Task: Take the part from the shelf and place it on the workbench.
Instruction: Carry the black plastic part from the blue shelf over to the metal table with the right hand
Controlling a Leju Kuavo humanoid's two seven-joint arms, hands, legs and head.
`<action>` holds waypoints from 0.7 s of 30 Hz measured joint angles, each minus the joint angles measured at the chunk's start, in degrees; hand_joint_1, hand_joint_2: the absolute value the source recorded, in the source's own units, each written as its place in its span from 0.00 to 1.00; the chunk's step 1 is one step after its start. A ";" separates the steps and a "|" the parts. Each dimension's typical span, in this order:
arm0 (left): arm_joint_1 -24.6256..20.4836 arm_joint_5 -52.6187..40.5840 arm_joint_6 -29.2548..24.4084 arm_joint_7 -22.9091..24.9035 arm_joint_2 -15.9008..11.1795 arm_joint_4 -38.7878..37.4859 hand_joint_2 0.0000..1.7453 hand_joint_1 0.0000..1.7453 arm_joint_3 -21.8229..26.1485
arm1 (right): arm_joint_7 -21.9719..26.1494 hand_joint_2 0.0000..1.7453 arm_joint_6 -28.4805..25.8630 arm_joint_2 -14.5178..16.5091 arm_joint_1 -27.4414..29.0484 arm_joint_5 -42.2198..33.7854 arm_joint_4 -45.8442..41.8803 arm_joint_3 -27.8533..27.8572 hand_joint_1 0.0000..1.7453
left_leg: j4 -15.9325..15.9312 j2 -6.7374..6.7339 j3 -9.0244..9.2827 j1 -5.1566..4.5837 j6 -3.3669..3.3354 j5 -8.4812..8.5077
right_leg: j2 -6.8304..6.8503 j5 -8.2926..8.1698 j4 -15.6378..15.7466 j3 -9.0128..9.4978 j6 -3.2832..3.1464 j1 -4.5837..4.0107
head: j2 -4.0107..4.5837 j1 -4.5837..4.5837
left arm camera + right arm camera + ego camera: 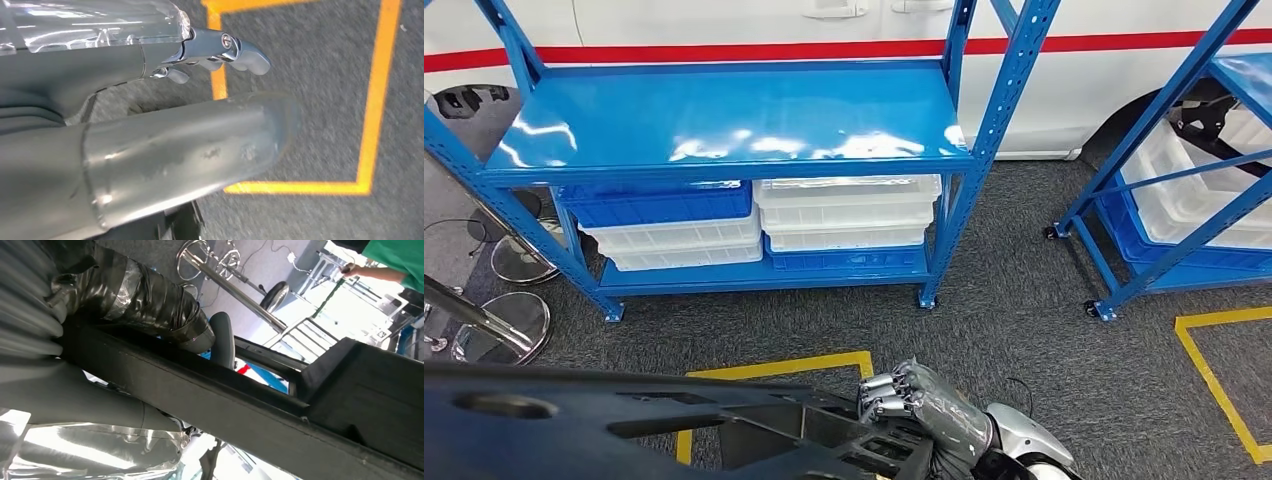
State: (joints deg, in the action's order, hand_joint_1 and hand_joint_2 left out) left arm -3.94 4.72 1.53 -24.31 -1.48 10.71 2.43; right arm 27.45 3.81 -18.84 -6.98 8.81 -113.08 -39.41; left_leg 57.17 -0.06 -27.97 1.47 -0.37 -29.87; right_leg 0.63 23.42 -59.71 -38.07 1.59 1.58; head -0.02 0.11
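A large black plastic part (624,430) with cut-outs spans the bottom left of the head view. My right hand (924,405) grips its right end, fingers curled over the edge. In the right wrist view the taped fingers (130,295) wrap over a black bar of the part (225,410). My left hand (165,125) hangs over grey carpet, its fingers (235,50) and thick thumb apart with only floor between them. The blue shelf (724,120) stands ahead, its top board bare.
Blue and white bins (849,205) fill the lower shelf level. A second blue rack (1184,200) stands on the right. Yellow floor tape (784,367) lies just ahead, chrome stool bases (519,320) on the left. A person in green (400,260) stands nearby.
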 joint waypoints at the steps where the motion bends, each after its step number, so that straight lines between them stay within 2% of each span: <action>1: 0.09 -0.01 -0.08 0.14 -0.14 0.00 0.00 0.00 0.00 | 0.02 1.00 -0.07 -0.02 0.13 0.09 0.01 0.00 1.00 | -0.10 -0.17 -0.59 -0.03 -0.73 0.63 | -0.03 2.05 -1.53 -0.60 0.17 0.10 | 0.00 0.01; 3: 0.17 -0.04 -0.17 0.33 -0.42 0.00 0.00 0.00 0.01 | 0.06 1.00 -0.20 -0.04 0.27 0.19 0.02 0.00 1.00 | -0.10 -0.38 -2.04 -0.33 -1.71 1.83 | -0.10 7.96 -7.70 -2.30 0.19 0.07 | 0.00 0.02; 4: 0.23 -0.13 -0.19 0.40 -0.56 0.00 0.00 0.00 0.01 | 0.08 1.00 -0.26 -0.06 0.31 0.24 0.05 0.00 1.00 | -0.05 -0.43 -2.81 -0.59 -1.98 2.40 | -0.14 10.05 -11.41 -3.02 0.15 -0.04 | 0.00 0.02; 5: 0.29 -0.25 -0.18 0.47 -0.68 0.00 0.00 0.00 0.02 | 0.09 1.00 -0.31 -0.07 0.35 0.28 0.12 0.00 1.00 | 0.04 -0.47 -3.59 -0.90 -2.14 2.95 | -0.19 10.77 -14.29 -3.27 0.03 -0.19 | 0.00 0.02; 6: 0.35 -0.36 -0.17 0.53 -0.75 0.00 0.00 0.00 0.02 | 0.09 1.00 -0.33 -0.08 0.40 0.33 0.21 0.00 1.00 | 0.15 -0.49 -4.36 -1.24 -2.25 3.45 | -0.24 10.17 -15.57 -2.75 -0.26 -0.42 | 0.00 0.02; 7: 0.40 -0.44 -0.16 0.56 -0.79 0.00 0.00 0.00 0.02 | 0.09 1.00 -0.34 -0.09 0.44 0.38 0.30 0.00 1.00 | 0.27 -0.48 -5.07 -1.60 -2.33 3.91 | -0.28 8.66 -14.81 -1.24 -0.79 -0.70 | 0.00 0.01; 8: 0.42 -0.48 -0.15 0.57 -0.80 0.00 0.00 0.00 0.02 | 0.09 1.00 -0.34 -0.09 0.45 0.42 0.36 0.00 1.00 | 0.38 -0.46 -5.66 -1.95 -2.39 4.32 | -0.34 6.98 -12.09 1.20 -1.55 -1.10 | 0.00 0.01; 9: 0.43 -0.50 -0.11 0.58 -0.71 0.00 0.00 0.00 0.02 | 0.10 1.00 -0.34 -0.09 0.42 0.44 0.38 0.01 1.00 | 0.45 -0.44 -6.11 -2.18 -2.42 4.67 | -0.40 6.15 -8.10 4.12 -2.62 -1.60 | 0.00 0.00; 10: 0.42 -0.52 -0.05 0.60 -0.62 0.00 0.00 0.00 0.02 | 0.13 1.00 -0.37 -0.10 0.37 0.48 0.37 0.03 1.00 | 0.49 -0.44 -6.41 -2.36 -2.37 5.03 | -0.39 6.10 -3.74 7.02 -3.53 -2.01 | 0.00 -0.01; 11: 0.40 -0.57 0.02 0.60 -0.52 0.00 0.00 0.00 0.02 | 0.21 1.00 -0.43 -0.10 0.31 0.54 0.37 0.05 1.00 | 0.48 -0.45 -6.61 -2.35 -2.19 5.45 | -0.40 6.50 -0.32 9.12 -4.10 -2.39 | 0.00 -0.02; 12: 0.38 -0.62 0.11 0.61 -0.43 0.00 0.00 0.00 0.02 | 0.32 1.00 -0.60 -0.11 0.26 0.59 0.36 0.09 1.00 | 0.39 -0.49 -6.76 -2.19 -1.92 5.92 | -0.39 6.96 1.85 10.27 -4.41 -2.70 | 0.00 -0.02; 14: 0.43 -0.71 0.19 0.62 -0.55 -0.01 0.00 0.00 0.02 | 0.50 1.00 -1.34 -0.10 0.43 0.56 0.36 0.23 1.00 | -0.01 -0.47 -7.03 -1.97 -1.26 6.75 | -0.36 6.07 3.63 10.66 -4.40 -2.71 | 0.00 -0.01; 15: 0.52 -0.71 0.19 0.63 -0.62 -0.01 0.00 0.00 0.02 | 0.53 1.00 -1.86 -0.10 0.60 0.42 0.35 0.35 1.00 | 0.15 -0.39 -7.32 -1.97 -0.96 6.26 | -0.27 5.22 4.24 10.48 -4.52 -2.50 | 0.00 -0.01; 16: 0.63 -0.73 0.19 0.62 -0.68 -0.02 0.00 0.00 0.01 | 0.54 1.00 -2.34 -0.09 0.80 0.22 0.34 0.53 1.00 | 1.17 -0.28 -7.81 -1.98 -0.64 4.82 | -0.14 4.38 4.83 10.17 -4.68 -2.19 | 0.00 -0.02; 17: 0.73 -0.75 0.19 0.61 -0.76 -0.02 0.00 0.00 0.00 | 0.54 1.00 -2.71 -0.08 1.00 0.02 0.35 0.69 1.00 | 3.33 -0.18 -8.59 -1.87 -0.30 2.48 | -0.01 3.65 5.25 9.69 -4.72 -1.86 | 0.00 -0.02; 19: 0.85 -0.81 0.22 0.59 -0.84 -0.02 0.00 0.00 -0.01 | 0.54 1.00 -3.04 -0.08 1.38 -0.21 0.37 0.91 1.00 | 10.38 -0.08 -10.40 -1.27 0.57 -2.50 | 0.14 2.62 4.81 7.98 -4.57 -1.67 | 0.00 -0.03; 20: 0.89 -0.83 0.22 0.60 -0.92 -0.02 0.00 0.00 0.00 | 0.54 1.00 -3.09 -0.07 1.58 -0.24 0.38 0.95 1.00 | 13.57 -0.08 -10.94 -0.93 1.05 -3.61 | 0.18 2.26 4.31 7.01 -4.31 -1.49 | 0.00 -0.03; 21: 0.91 -0.83 0.22 0.60 -0.99 -0.02 0.00 0.00 0.00 | 0.53 1.00 -3.11 -0.07 1.76 -0.24 0.39 0.96 1.00 | 15.41 -0.09 -10.82 -0.58 1.55 -3.35 | 0.22 1.97 3.65 5.96 -4.03 -1.25 | 0.00 -0.03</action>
State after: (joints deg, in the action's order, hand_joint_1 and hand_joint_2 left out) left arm -3.03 3.89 1.75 -23.71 -2.46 10.69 2.43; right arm 27.98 0.69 -18.91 -5.22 8.57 -112.69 -38.45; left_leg 72.57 -0.15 -38.80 0.89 1.18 -33.22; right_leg 0.85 25.38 -56.05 -32.11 -2.44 0.33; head -0.02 0.09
